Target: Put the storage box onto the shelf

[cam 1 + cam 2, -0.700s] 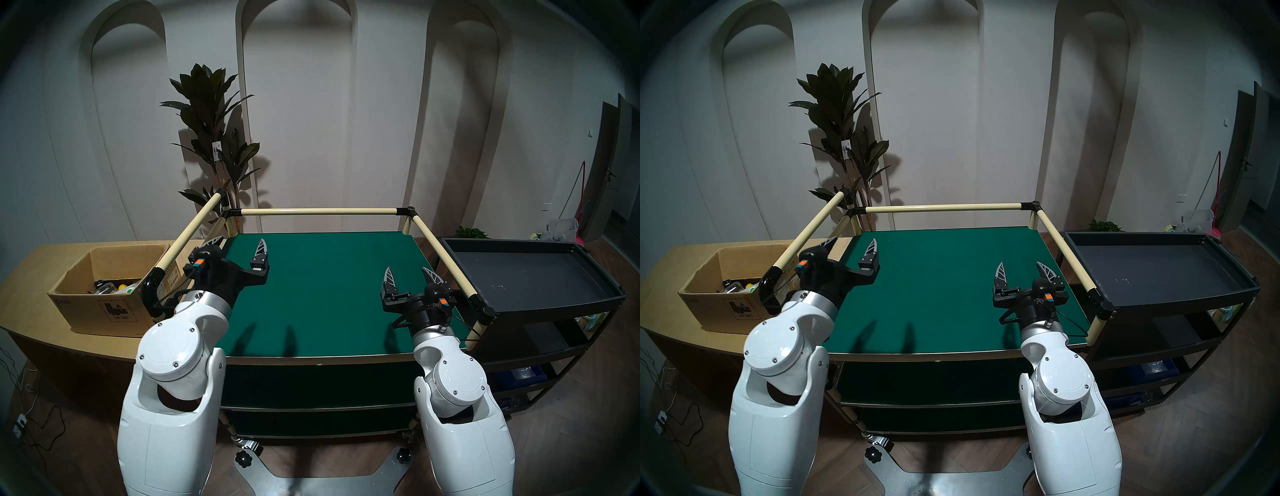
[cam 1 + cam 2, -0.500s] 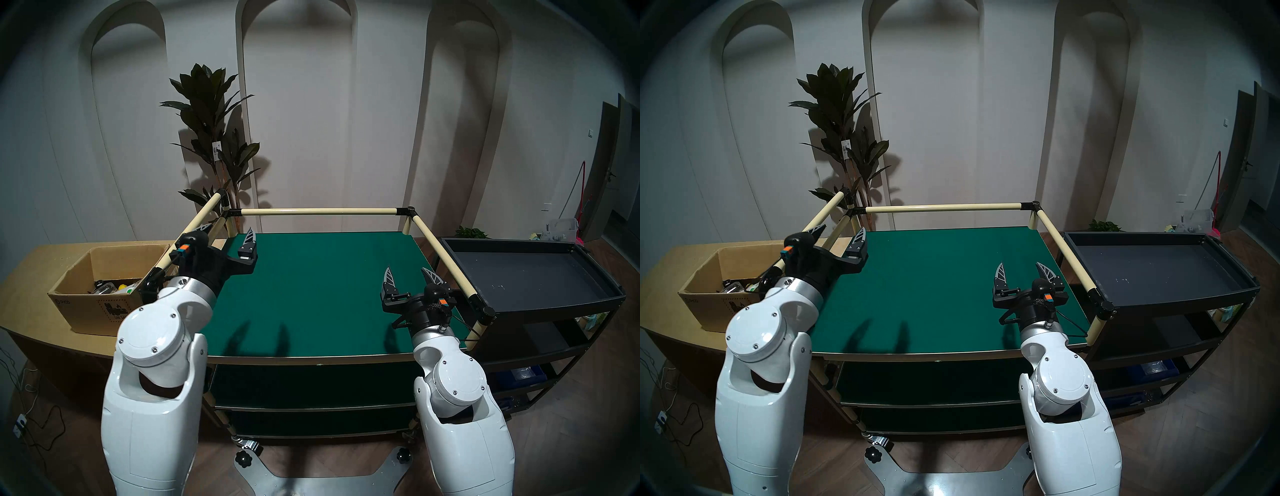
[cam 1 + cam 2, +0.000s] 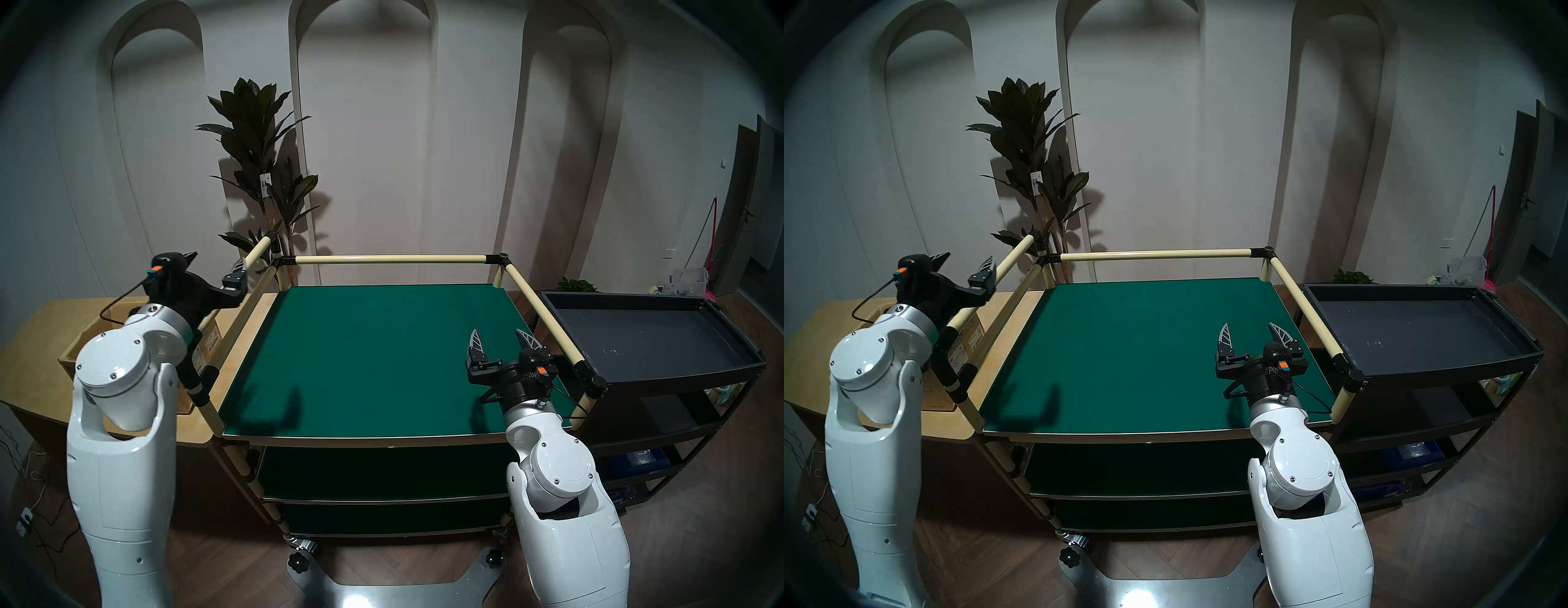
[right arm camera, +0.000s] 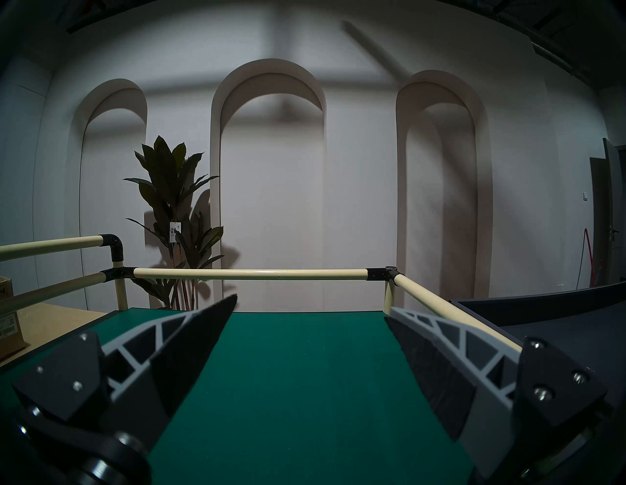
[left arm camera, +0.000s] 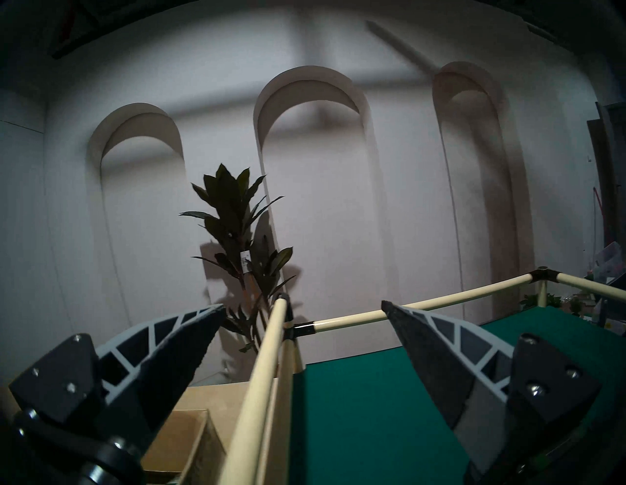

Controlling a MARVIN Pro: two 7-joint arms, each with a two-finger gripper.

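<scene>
1. Box [image 3: 208, 339] sits on the wooden counter [image 3: 38, 348], left of the shelf [image 3: 382, 361], outside its left rail, mostly hidden by my left arm
2. Left gripper [image 3: 214, 267] empty, jaws wide, above and just beyond the box: the nearer arm
3. Right gripper [image 3: 502, 339] empty, jaws apart, over the green board, well apart from the box
4. I judge the left must drop behind the rail; box's long axis unclear

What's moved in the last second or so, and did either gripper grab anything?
The left gripper swung left and up, off the green shelf, over its side rail, and now sits above the box, hiding most of it. It is open and holds nothing. The right gripper stayed open over the shelf; box and shelf unmoved.
</scene>
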